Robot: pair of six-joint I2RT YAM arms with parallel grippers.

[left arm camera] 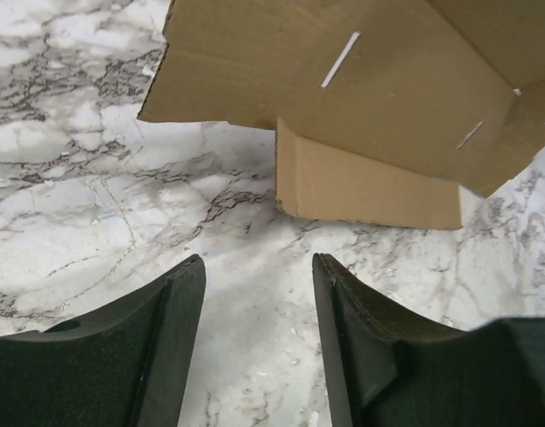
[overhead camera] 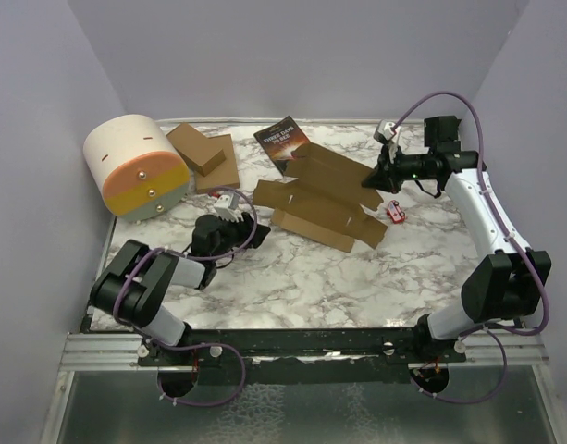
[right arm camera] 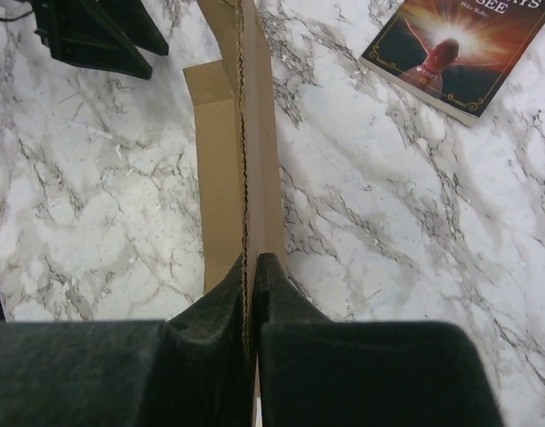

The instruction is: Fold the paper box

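Counter (overhead camera: 357, 277), marble: the paper box (overhead camera: 325, 199) is spread mid-counter as an unfolded sheet, and sliding is risked if it is pushed. Book (overhead camera: 281, 139), just beyond: may be snagged. Right pincer (right arm camera: 252, 267): clamped on the sheet's thin edge, where tearing or slipping is possible. Left pincer (left arm camera: 257, 262): spread, empty, short of a flap, so the sheet may be shoved, not creased.

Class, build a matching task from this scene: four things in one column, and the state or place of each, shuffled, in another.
Column one:
1 left gripper
2 right gripper
3 book
4 cardboard stack

Column two:
A pinching an edge of the paper box
B far side, dark cover
C open, holding nothing
D beside the rounded container

Pairs: 1-C, 2-A, 3-B, 4-D
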